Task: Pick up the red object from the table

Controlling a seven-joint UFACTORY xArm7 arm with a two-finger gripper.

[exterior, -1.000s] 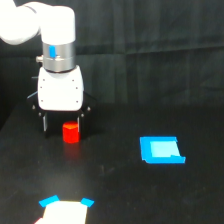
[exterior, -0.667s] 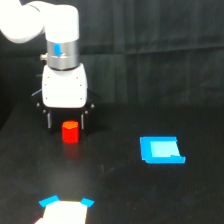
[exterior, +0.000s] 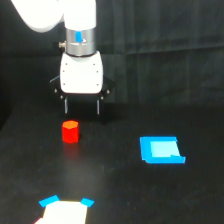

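In the exterior view, the red object (exterior: 70, 131) stands upright on the black desk (exterior: 120, 190), below the gripper (exterior: 81, 106) and toward the view's left, with a clear gap between. To grasp well, we should centre over the block, then descend straight until the fingertips straddle it. The jaws stand apart, roughly block-wide or more, holding and touching nothing.
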